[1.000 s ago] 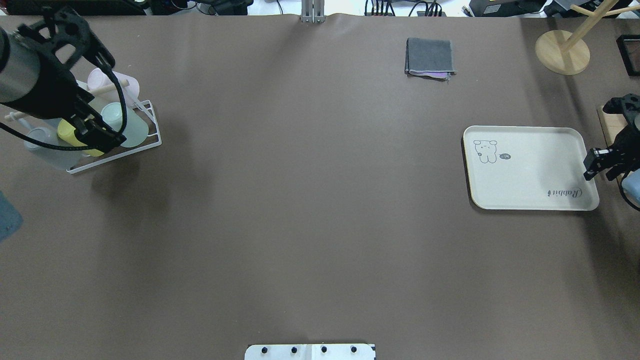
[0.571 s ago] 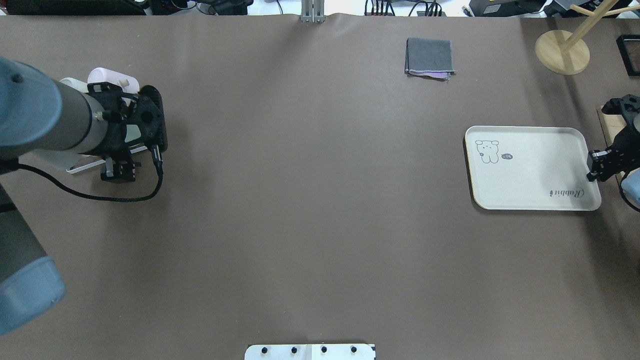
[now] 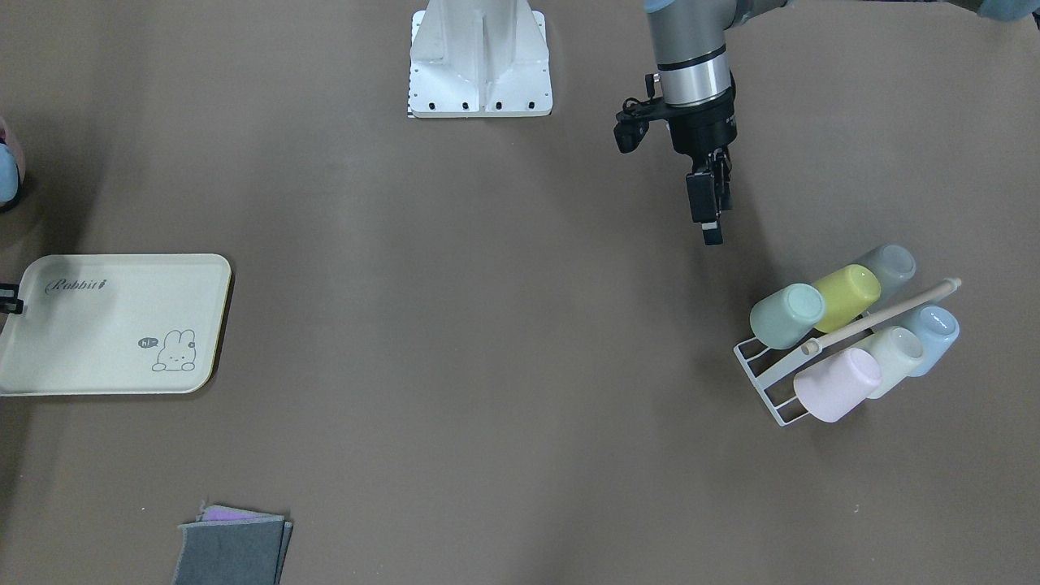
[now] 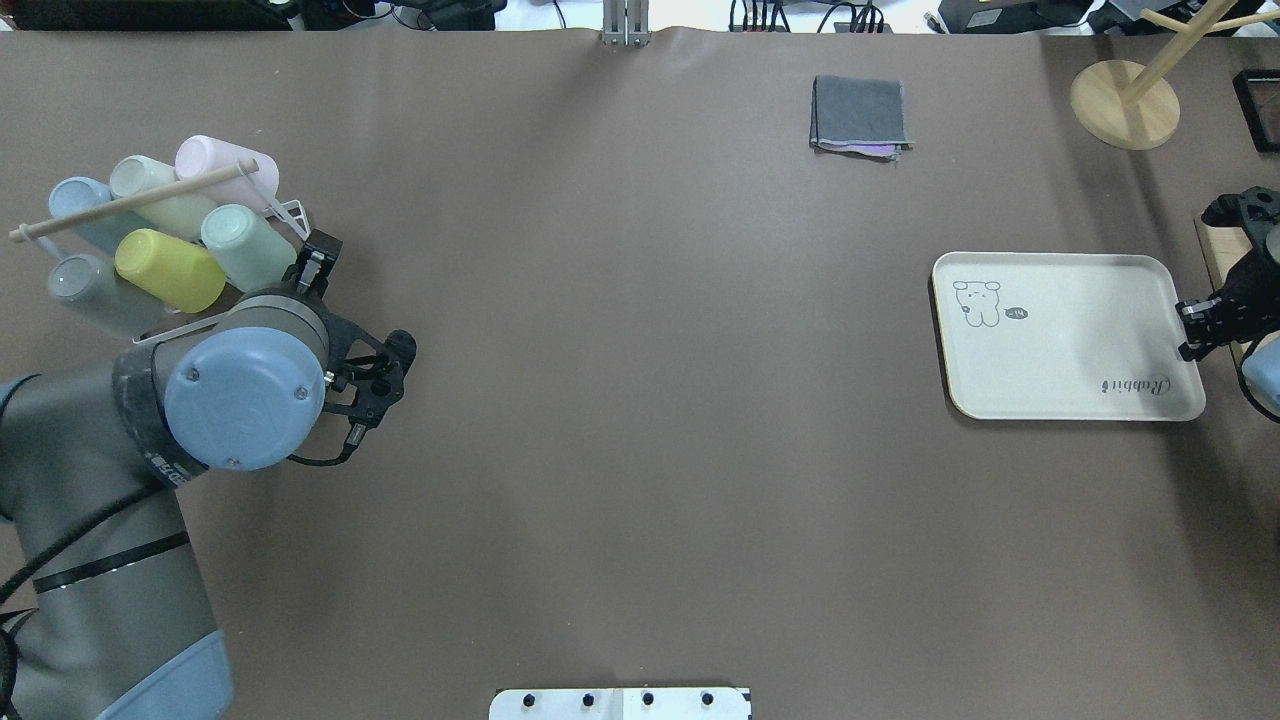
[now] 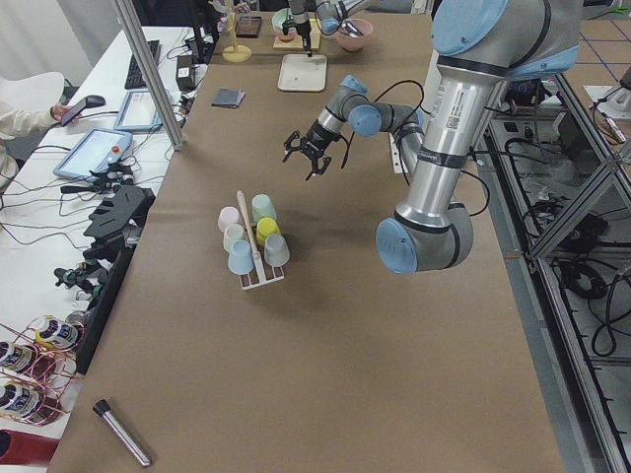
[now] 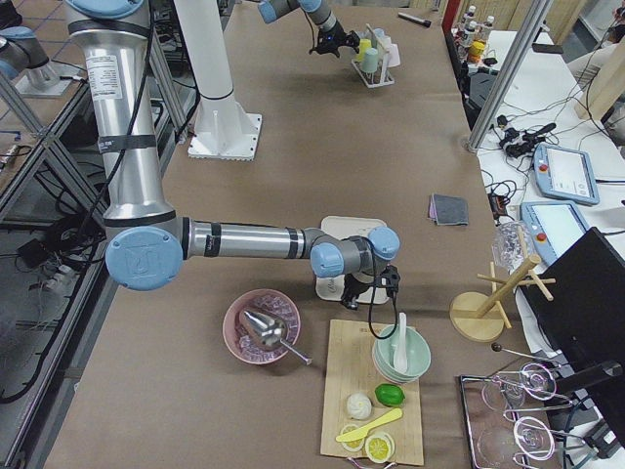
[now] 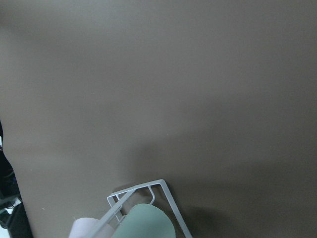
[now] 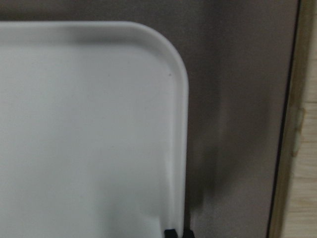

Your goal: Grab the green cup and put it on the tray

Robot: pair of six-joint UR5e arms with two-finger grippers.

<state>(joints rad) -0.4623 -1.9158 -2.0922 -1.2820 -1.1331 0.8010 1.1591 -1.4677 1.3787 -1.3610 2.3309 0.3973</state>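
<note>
The green cup [image 4: 245, 247] lies tilted in a white wire rack [image 4: 294, 213] at the far left, bottom outward; it also shows in the front view [image 3: 786, 315] and the left wrist view [image 7: 146, 223]. My left gripper [image 4: 316, 260] hovers just beside the rack, close to the green cup, empty and apparently open; in the front view [image 3: 712, 234] it is seen edge-on. The cream tray [image 4: 1065, 335] lies at the right. My right gripper [image 4: 1196, 325] is shut on the tray's right rim [image 8: 184, 148].
The rack also holds yellow-green [image 4: 168, 270], grey [image 4: 90, 292], pink [image 4: 215, 160], cream and blue cups under a wooden bar. A folded grey cloth [image 4: 860, 115] and a wooden stand [image 4: 1125, 103] sit at the far edge. A wooden board [image 4: 1215, 250] lies right of the tray.
My left arm swung off the rack toward the robot, uncovering the cups; its gripper came away empty. The tray slid slightly right as the right gripper closed.
</note>
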